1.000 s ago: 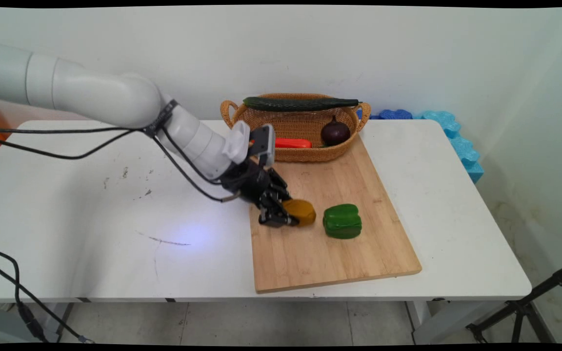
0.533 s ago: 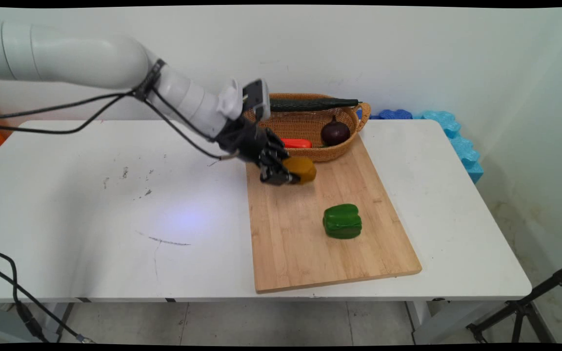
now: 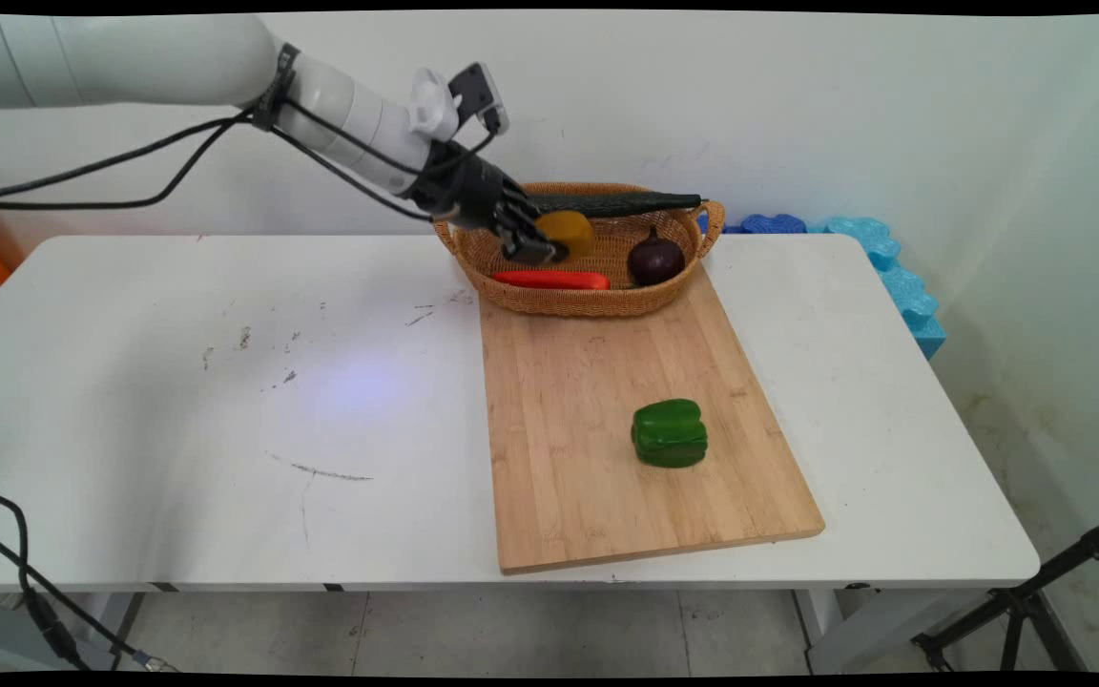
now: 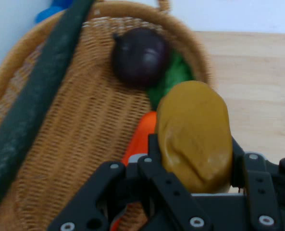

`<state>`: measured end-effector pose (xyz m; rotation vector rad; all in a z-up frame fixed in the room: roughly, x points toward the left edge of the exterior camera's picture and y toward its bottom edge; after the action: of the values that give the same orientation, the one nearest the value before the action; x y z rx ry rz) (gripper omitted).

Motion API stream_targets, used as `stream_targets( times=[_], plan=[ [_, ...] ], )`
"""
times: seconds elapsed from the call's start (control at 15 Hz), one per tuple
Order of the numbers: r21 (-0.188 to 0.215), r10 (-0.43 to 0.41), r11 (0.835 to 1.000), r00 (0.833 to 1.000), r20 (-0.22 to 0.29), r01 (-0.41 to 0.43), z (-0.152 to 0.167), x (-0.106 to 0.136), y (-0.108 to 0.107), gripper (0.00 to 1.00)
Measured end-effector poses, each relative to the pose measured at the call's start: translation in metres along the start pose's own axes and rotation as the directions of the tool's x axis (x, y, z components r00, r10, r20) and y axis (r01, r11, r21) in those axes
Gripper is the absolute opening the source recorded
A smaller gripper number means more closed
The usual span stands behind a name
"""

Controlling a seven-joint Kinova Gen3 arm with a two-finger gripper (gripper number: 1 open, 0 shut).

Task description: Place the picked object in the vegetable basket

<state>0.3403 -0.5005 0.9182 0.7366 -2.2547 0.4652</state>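
Observation:
My gripper (image 3: pixel 544 245) is shut on a brownish-yellow potato (image 3: pixel 566 232) and holds it in the air above the wicker basket (image 3: pixel 569 301). In the hand view the potato (image 4: pixel 195 134) sits clamped between the black fingers (image 4: pixel 152 163), over the basket's woven floor (image 4: pixel 84 134). Inside the basket lie a red carrot (image 3: pixel 551 280), a dark purple onion (image 3: pixel 655 260) and a long cucumber (image 3: pixel 616 202) resting across the rim. The hand view also shows the onion (image 4: pixel 140 56), the cucumber (image 4: pixel 34 91), the carrot (image 4: pixel 141 137) and something green (image 4: pixel 173 79) beside the onion.
A wooden cutting board (image 3: pixel 607 477) lies in front of the basket, with a green bell pepper (image 3: pixel 670 433) on it. Blue foam pieces (image 3: pixel 879 258) sit behind the table's right far corner. Black cables (image 3: pixel 130 162) hang from the arm.
The gripper has lifted the potato off the cutting board and carried it up and back, from beside the green pepper to above the basket.

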Motion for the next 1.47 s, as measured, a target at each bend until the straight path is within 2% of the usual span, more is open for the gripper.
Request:
stream_targets(
  times=[0.27,0.53,0.73,1.27,1.33,1.47],
  plan=[
    [0.068,-0.061,0.996,0.998,-0.002,0.061,0.015,-0.004,-0.033,0.00],
    [0.108,-0.106,0.989,0.994,0.001,0.106,0.038,-0.011,-0.054,0.00],
    [0.117,-0.131,0.985,0.991,0.008,0.129,0.058,-0.017,-0.061,0.00],
    [0.115,-0.153,0.982,0.988,0.022,0.149,0.091,-0.027,-0.065,0.00],
    [0.114,-0.153,0.982,0.988,0.024,0.149,0.095,-0.028,-0.065,1.00],
    [0.112,-0.149,0.983,0.988,0.026,0.145,0.100,-0.029,-0.065,1.00]
  ],
)
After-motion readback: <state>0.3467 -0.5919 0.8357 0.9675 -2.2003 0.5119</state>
